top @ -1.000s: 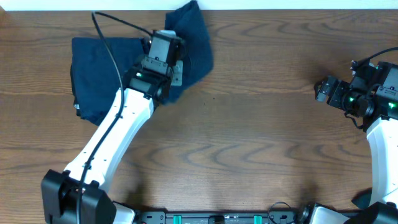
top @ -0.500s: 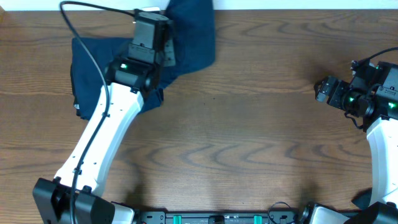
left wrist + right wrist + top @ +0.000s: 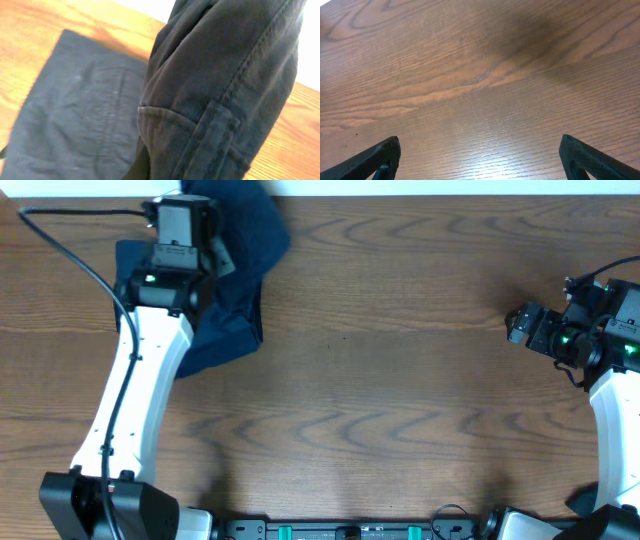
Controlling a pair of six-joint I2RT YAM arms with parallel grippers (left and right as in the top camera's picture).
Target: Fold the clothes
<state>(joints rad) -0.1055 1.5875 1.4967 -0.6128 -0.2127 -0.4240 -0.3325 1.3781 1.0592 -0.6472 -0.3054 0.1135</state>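
The dark navy clothes lie at the far left corner of the bench, one part flat, another raised at the far edge. The left fingers are pressed together, pinching the raised fabric. The right fingers stand spread above bare bench near the right edge.

In the far-left corner of the table lie the clothes, part flat on the wood, part raised in a hanging fold that covers about half of the left wrist view. The left arm crosses the left side from the near edge to that corner. The right arm stands at the right edge. Bare wood runs between them and beneath the wide-spread right gripper.
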